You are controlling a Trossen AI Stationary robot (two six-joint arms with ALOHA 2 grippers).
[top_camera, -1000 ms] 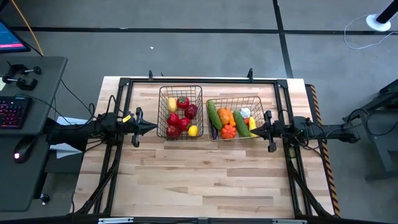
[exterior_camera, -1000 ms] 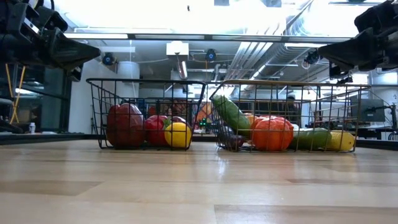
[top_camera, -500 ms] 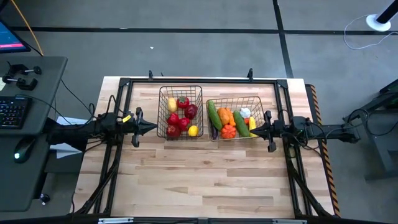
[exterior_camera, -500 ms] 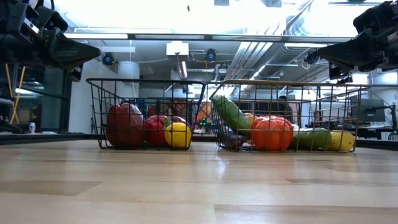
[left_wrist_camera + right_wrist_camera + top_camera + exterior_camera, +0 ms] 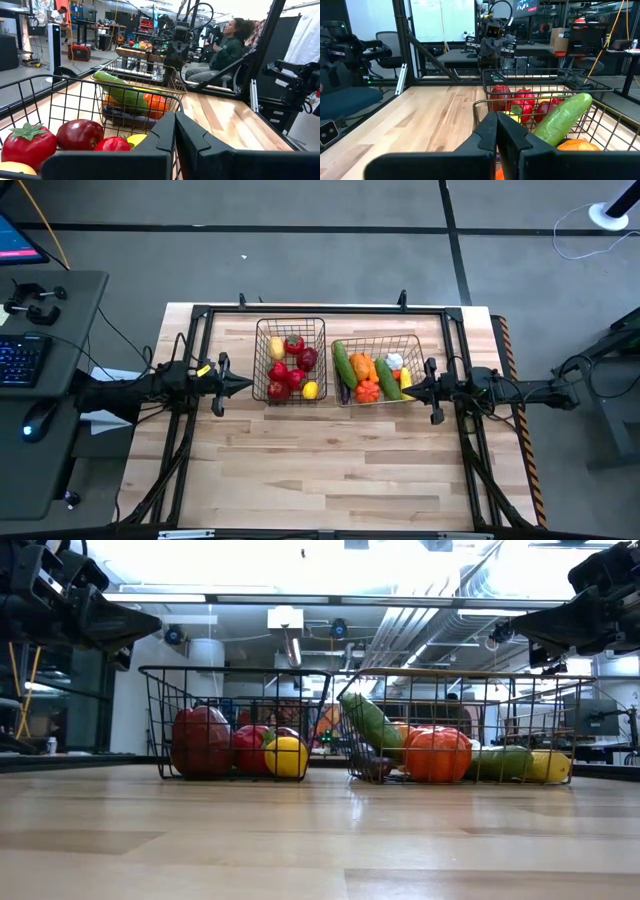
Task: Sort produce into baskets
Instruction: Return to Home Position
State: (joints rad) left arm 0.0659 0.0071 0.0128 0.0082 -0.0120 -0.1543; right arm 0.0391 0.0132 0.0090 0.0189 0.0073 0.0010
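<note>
both arms level, baskets loaded

left claw [image 5: 247, 385] clenched on nothing, raised just beside the narrower dark wire-mesh basket [image 5: 290, 321], which holds red and yellow toy produce [image 5: 292, 370]. right claw [image 5: 405, 389] clenched empty at the outer end of the wider dark wire-mesh basket [image 5: 378, 338], which holds green, orange and white toy produce [image 5: 368, 372] and a dark purple piece [image 5: 345, 393], possibly an aubergine. baskets stand side by side on the light wooden bench [image 5: 330, 460].

The narrower basket's [image 5: 257, 365] wire wall stands just ahead of and below the left gripper's [image 5: 245, 384] pressed-together jaws. The wider basket's [image 5: 378, 338] rim lies beneath the right gripper's [image 5: 404, 389]. The bare tabletop [image 5: 320, 460] beside both is free.
</note>
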